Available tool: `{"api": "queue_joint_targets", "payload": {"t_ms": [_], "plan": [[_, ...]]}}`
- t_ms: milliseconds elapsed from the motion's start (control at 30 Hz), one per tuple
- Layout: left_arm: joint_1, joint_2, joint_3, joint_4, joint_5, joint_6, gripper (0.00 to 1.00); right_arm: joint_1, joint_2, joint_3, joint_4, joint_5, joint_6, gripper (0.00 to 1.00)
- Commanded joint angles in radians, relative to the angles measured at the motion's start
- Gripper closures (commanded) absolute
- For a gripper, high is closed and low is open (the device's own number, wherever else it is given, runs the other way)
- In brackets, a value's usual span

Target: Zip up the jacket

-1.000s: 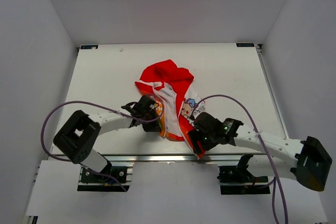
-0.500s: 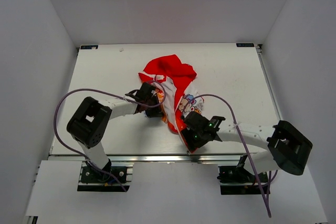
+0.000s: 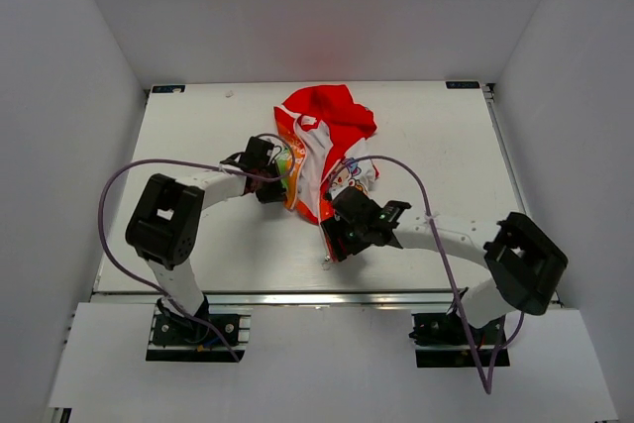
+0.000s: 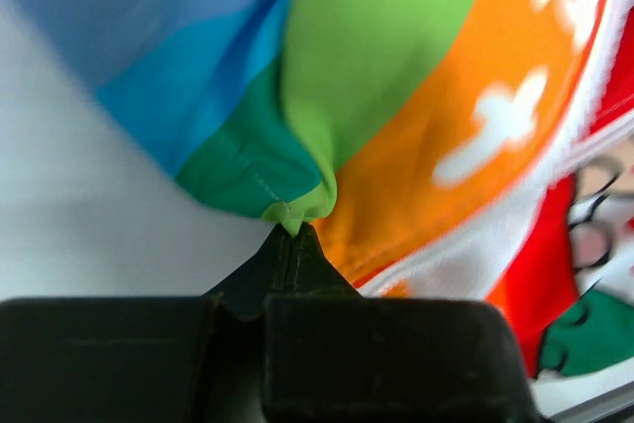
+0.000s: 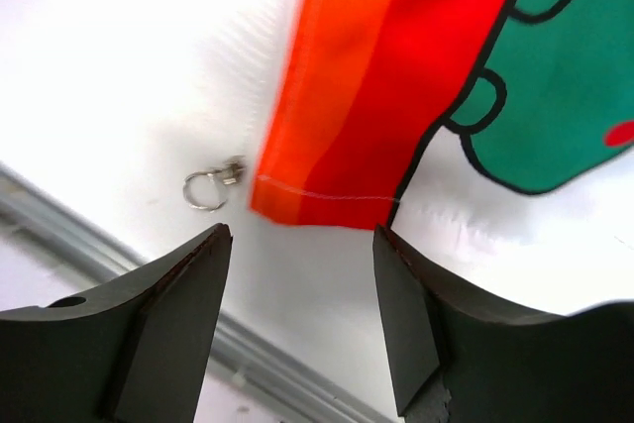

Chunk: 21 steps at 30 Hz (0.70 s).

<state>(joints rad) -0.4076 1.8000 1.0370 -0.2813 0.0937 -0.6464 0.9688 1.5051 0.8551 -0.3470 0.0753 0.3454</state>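
My left gripper (image 4: 294, 237) pinched a rainbow fold of the jacket (image 3: 322, 136); my right gripper (image 5: 302, 237), fingers spread, hovered at its near end, the red hem corner (image 5: 317, 180) lying between the tips.

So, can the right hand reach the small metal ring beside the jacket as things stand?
Probably yes: the right hand is open, and the metal ring lies uncovered just ahead of it, beside the jacket.
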Motion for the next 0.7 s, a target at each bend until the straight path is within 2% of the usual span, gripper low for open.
{"api": "queue_joint_targets", "payload": {"t_ms": [0, 233, 500, 667], "plan": [[-0.002, -0.074, -0.078, -0.105, -0.057, 0.028, 1.00, 0.024, -0.089, 0.047, -0.017, -0.014, -0.010, 0.35], [-0.002, -0.171, -0.138, -0.119, -0.060, 0.014, 1.00, 0.070, -0.034, 0.087, -0.035, 0.050, 0.021, 0.35], [-0.002, -0.221, -0.172, -0.128, -0.068, 0.014, 1.00, 0.070, 0.072, 0.131, -0.072, 0.152, 0.084, 0.43], [-0.002, -0.232, -0.186, -0.130, -0.075, 0.016, 1.00, 0.068, 0.037, 0.121, -0.104, 0.155, 0.083, 0.43]]}}
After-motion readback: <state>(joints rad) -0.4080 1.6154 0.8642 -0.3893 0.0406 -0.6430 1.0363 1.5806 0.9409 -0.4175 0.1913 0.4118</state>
